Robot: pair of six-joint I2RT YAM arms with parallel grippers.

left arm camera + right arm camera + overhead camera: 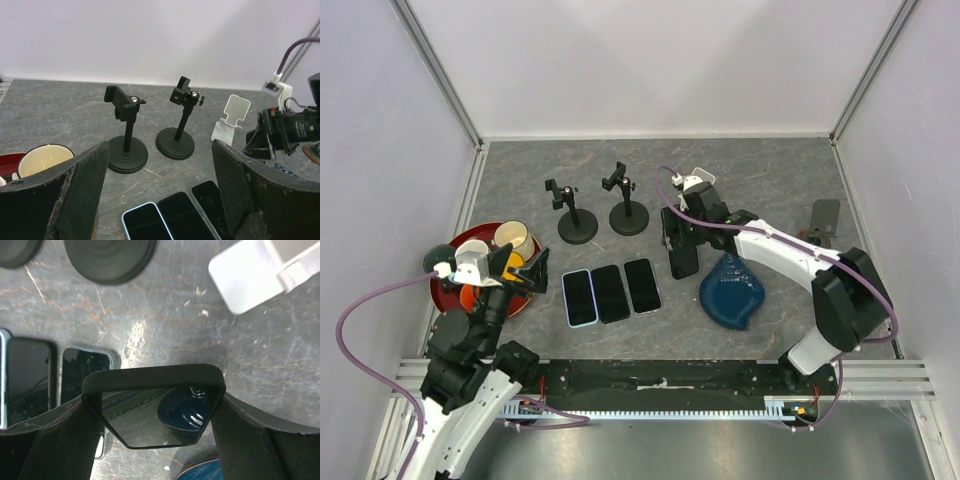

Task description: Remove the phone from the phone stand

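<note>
right fingers [50, 440] are clamped on a dark phone [160, 405], held over the worktop [165, 325] | left fingers [82, 190] are spread wide, nothing gripped | three phones [611, 292] are laid flat

Four phones are here: a pale-edged phone [579, 297], a middle phone [610, 292] and a right-hand phone [642, 285] lying flat, and a fourth phone [150, 415] up on edge. There are four stands: a left black stand [577, 222], a right black stand [628, 212], one white folding stand [231, 119] and one dark grey folding stand. There is one blue dish [732, 290] and one red tray [470, 236].
</note>
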